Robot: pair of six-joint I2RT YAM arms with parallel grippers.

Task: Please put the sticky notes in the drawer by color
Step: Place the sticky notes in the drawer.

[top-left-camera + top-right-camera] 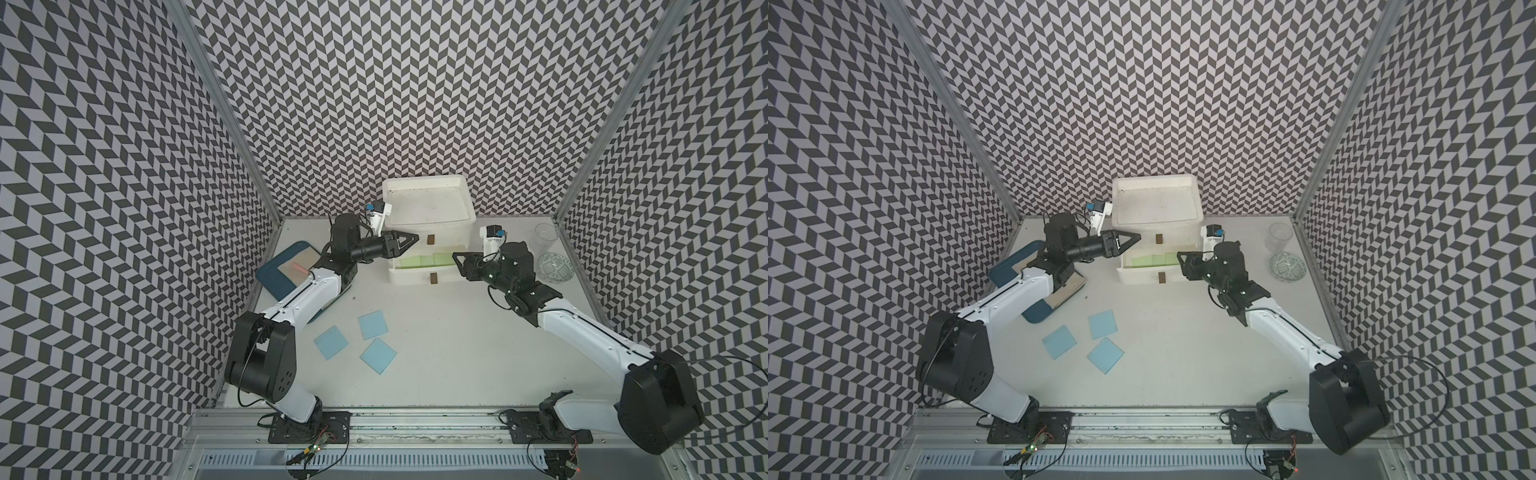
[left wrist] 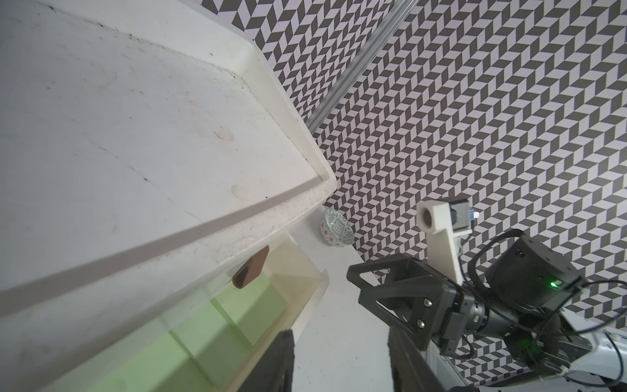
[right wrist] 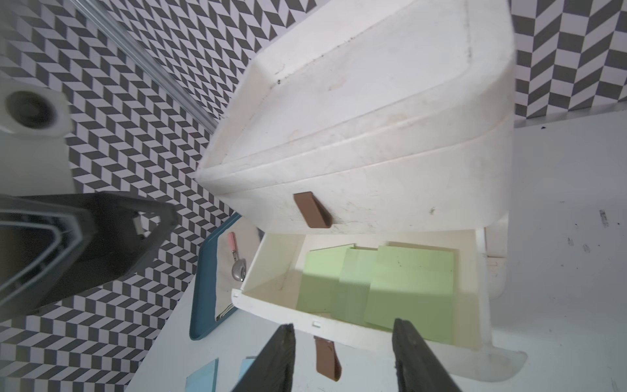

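Observation:
The drawer [image 1: 428, 203], a white two-drawer box, stands at the back of the table in both top views. One of its drawers is pulled out, and three light green sticky notes [image 1: 424, 261] lie overlapping inside it [image 3: 380, 281]. Three pale blue sticky notes [image 1: 372, 324] lie loose on the table in front [image 1: 1102, 324]. My left gripper [image 1: 409, 240] hovers open by the box's left front corner, with nothing between its fingers [image 2: 285, 346]. My right gripper [image 1: 458, 262] is open just over the right end of the pulled-out drawer, and it holds nothing [image 3: 342, 327].
A dark blue tray [image 1: 272, 272] holding a beige sheet and a pink-handled spoon [image 3: 235, 258] lies left of the box, partly under my left arm. A clear glass [image 1: 545, 237] and a patterned bowl [image 1: 556, 268] stand at the back right.

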